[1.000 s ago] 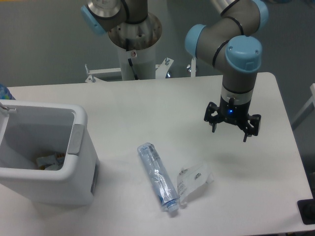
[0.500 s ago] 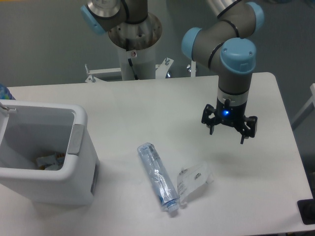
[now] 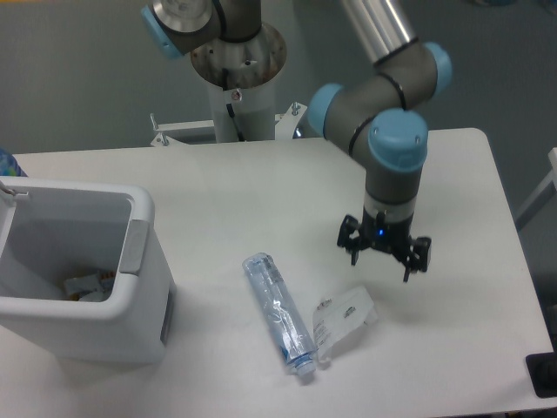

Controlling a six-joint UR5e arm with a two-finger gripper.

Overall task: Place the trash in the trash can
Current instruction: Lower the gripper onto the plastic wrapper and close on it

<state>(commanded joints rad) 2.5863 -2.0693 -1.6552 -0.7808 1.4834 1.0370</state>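
A crushed clear bluish bottle (image 3: pixel 278 313) lies on the white table, cap end toward the front. A flat clear wrapper with dark print (image 3: pixel 342 319) lies against its right side. The white trash can (image 3: pixel 130 300) stands at the left edge, open on top, with a grey tab on its right rim and some scraps inside. My gripper (image 3: pixel 381 258) hangs open and empty above the table, a little beyond and to the right of the wrapper, fingers pointing down.
The arm's base column (image 3: pixel 237 78) stands behind the table's far edge. The table's right edge (image 3: pixel 509 218) is close to the arm. A dark object (image 3: pixel 543 375) sits off the front right corner.
The gripper has moved left and toward the front, coming lower and closer to the wrapper. It stays open. Bottle, wrapper and trash can have not moved.
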